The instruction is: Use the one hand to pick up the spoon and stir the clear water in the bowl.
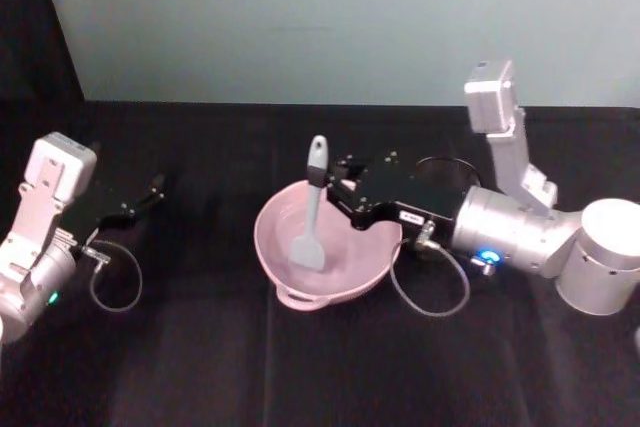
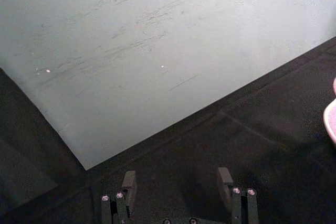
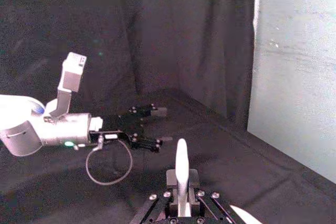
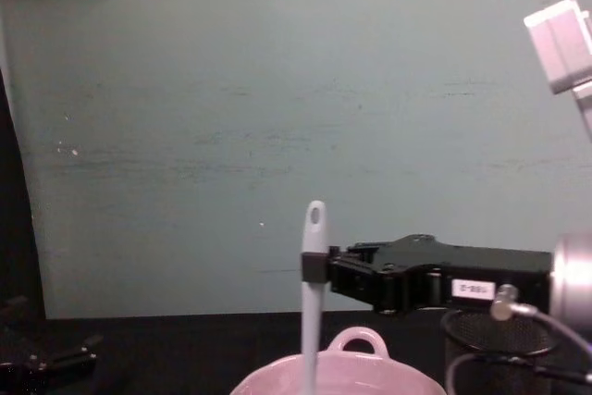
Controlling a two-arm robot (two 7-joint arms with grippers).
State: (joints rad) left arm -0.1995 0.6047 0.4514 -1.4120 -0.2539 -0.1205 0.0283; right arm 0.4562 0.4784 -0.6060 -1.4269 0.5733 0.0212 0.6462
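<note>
The flat head of the long slim white plastic spoon (image 1: 314, 202) sits inside the wide pale pink glossy bowl (image 1: 268, 245), but whether any water lies there, or whether the head touches the bottom, cannot be made out. In the chest view the spoon's lower part passes in front of the bowl's far rim and out of the picture, and the bowl itself is cut off by the lower edge, with one small loop handle (image 4: 357, 339) showing. The black blocky right end effector (image 1: 331, 183) reaches in from the right over the bowl's far side and is clamped on the spoon's handle just below the hole at its tip, holding the spoon close to upright. Behind it, the black wire-mesh cup (image 4: 499, 347) is largely covered by the end effector's body in the head view, with part of its round rim visible. The black left end effector (image 1: 152, 191) is held well apart at the left above the black cloth-covered surface (image 1: 200, 347), its fingers (image 2: 128, 182) spread and holding nothing; beside it, at the left wrist view's edge, is a sliver of pink bowl. By count: one spoon, one bowl, one mesh cup, two end effectors
</note>
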